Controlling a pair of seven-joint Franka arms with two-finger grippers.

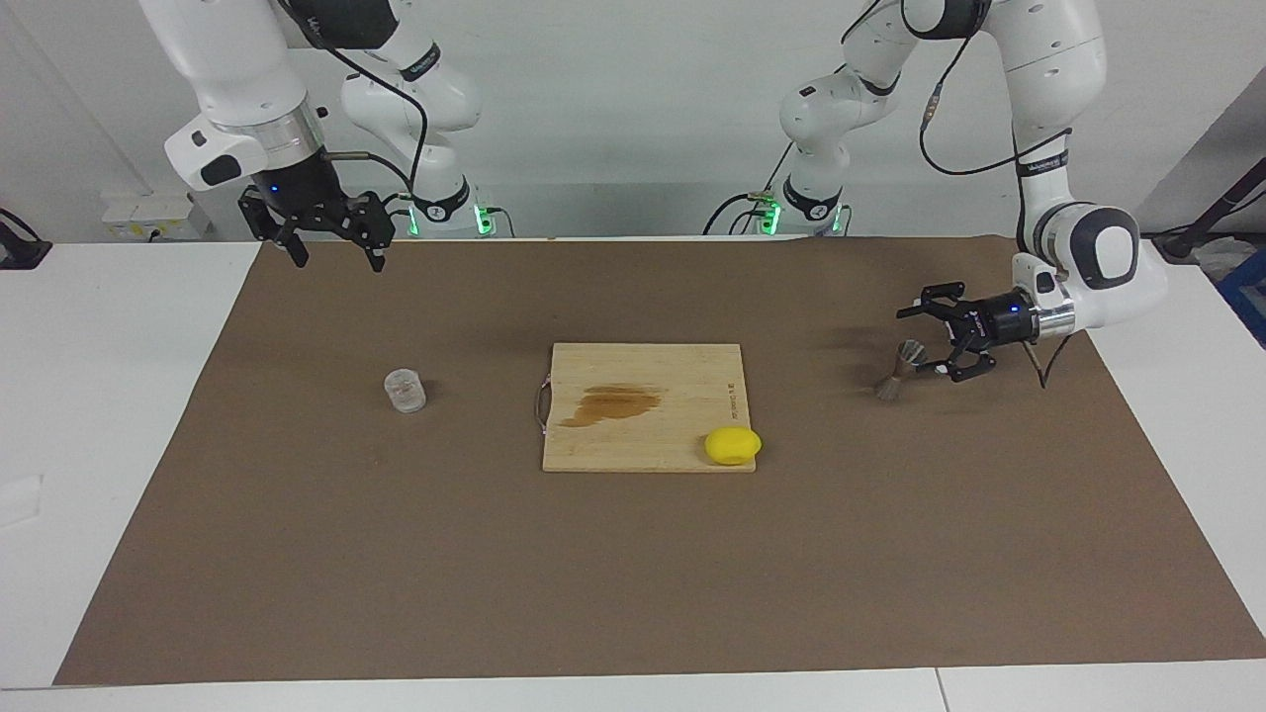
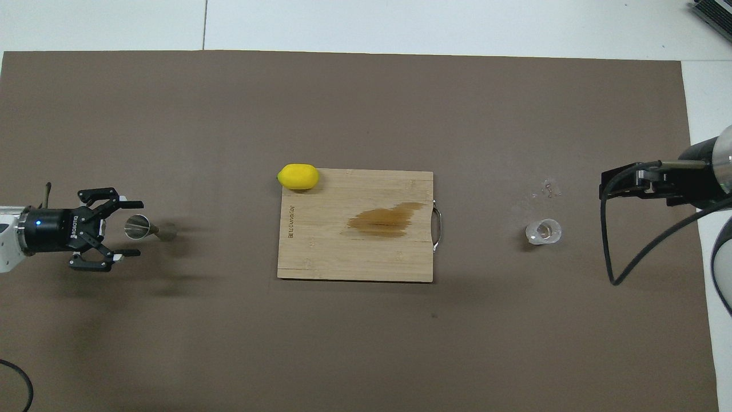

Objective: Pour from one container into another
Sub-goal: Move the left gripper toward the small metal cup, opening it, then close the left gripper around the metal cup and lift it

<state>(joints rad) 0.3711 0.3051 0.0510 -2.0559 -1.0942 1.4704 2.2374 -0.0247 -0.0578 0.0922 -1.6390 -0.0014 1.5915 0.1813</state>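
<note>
Right hand (image 1: 331, 252) shows whole only in the facing view, raised over the table edge near its base, fingers apart, holding nothing; this arm waits. In the overhead view only its black body shows, cut off at the frame's 3 o'clock edge.

Small silvery metal jigger, hourglass-shaped (image 1: 898, 370) (image 2: 147, 228), stands on the mat at the left arm's end. Seen slantwise, its narrow waist is hard to make out.

Left hand (image 1: 925, 341) (image 2: 134, 228) lies level at the jigger's upper cone, open, one finger on each side of it. Whether a fingertip touches the metal, I cannot tell.

Small clear glass tumbler with textured sides (image 1: 405, 390) (image 2: 543, 231) stands upright at the right arm's end, well apart from both hands. Its contents are hard to read. In the overhead view, faint glints show on the mat at its 12 o'clock.

Rectangular wooden cutting board (image 1: 682, 435) (image 2: 320, 252) lies mid-mat between the two vessels, a brown stain near its centre, a metal handle on the tumbler-side edge. Yellow lemon (image 1: 732, 445) (image 2: 298, 176) sits on the board's corner, at 8 o'clock from the jigger in the facing view.

Brown mat (image 1: 633, 574) covers the white table (image 1: 109, 396). White wall and cables at the arm bases.
</note>
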